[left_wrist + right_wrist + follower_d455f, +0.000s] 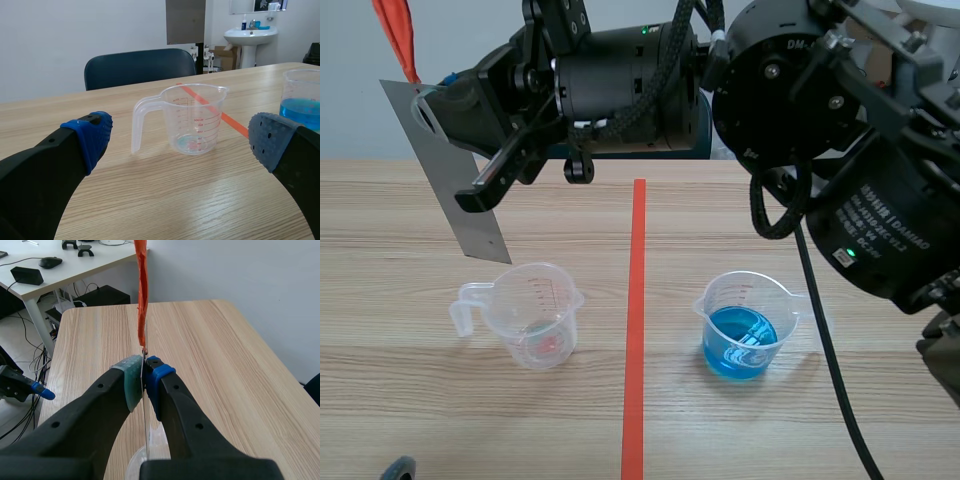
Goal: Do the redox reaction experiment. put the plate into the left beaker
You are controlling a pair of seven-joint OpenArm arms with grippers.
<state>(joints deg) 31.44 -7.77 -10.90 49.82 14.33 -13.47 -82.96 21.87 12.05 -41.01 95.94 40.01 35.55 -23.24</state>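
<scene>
The right gripper (144, 377) is clamped on the upper end of the metal plate (455, 200). The plate hangs steeply tilted, its lower edge just above the handle side of the empty left beaker (535, 315). The left gripper (180, 142) sits low facing that beaker, fingers wide apart, so the lowering likely falls to the right arm.

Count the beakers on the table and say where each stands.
2. The clear beaker stands left of the tape line, just below the metal plate held in the right gripper. The blue-liquid beaker stands right of the line. None appears hidden.
</scene>
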